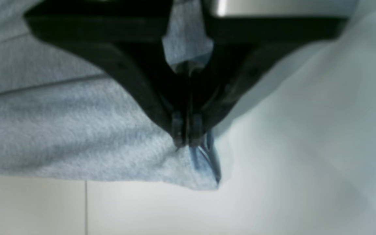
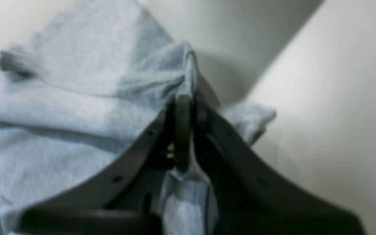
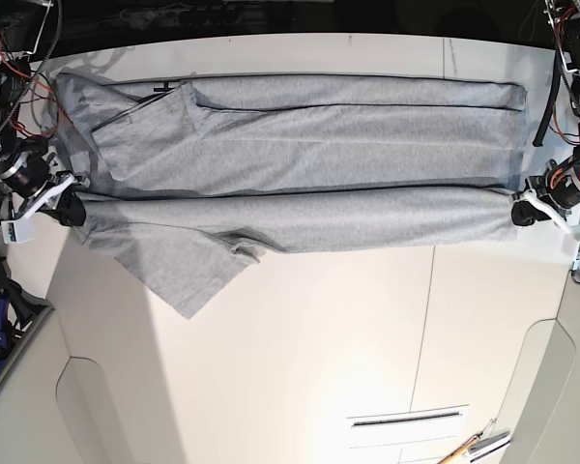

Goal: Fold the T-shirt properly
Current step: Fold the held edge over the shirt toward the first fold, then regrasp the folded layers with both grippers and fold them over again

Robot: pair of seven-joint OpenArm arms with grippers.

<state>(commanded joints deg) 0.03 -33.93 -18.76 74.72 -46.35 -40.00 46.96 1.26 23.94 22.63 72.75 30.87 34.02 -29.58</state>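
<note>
- A white table (image 3: 300,367) with faint panel seams fills the base view, with dark space beyond its far edge; some small tools lie near the bottom right corner, too small to identify.
- The T-shirt (image 3: 300,145) lies stretched lengthwise across the far half of the table, plain grey side up. Its far long edge is already turned in, and one sleeve (image 3: 188,275) spills toward the near side at the left.
- The step in hand looks like the second lengthwise fold: the near long edge is lifted into a taut roll running between the two grippers.
- The right gripper (image 3: 70,208), at the scene's left, is pinched tight on the shirt's near edge at the shoulder end. In its wrist view the jaws meet with a ridge of grey cloth squeezed between them.
- The left gripper (image 3: 524,208), at the scene's right, is likewise closed on the hem-end corner. Its wrist view shows the fingertips (image 1: 178,129) together, with folded layers of fabric poking out below.
- The next move probably calls for both arms to carry this edge toward the far side together, keeping even tension, and to lay it over the folded panel before letting go.
- The loose sleeve may drag or bunch unless tucked.
</note>
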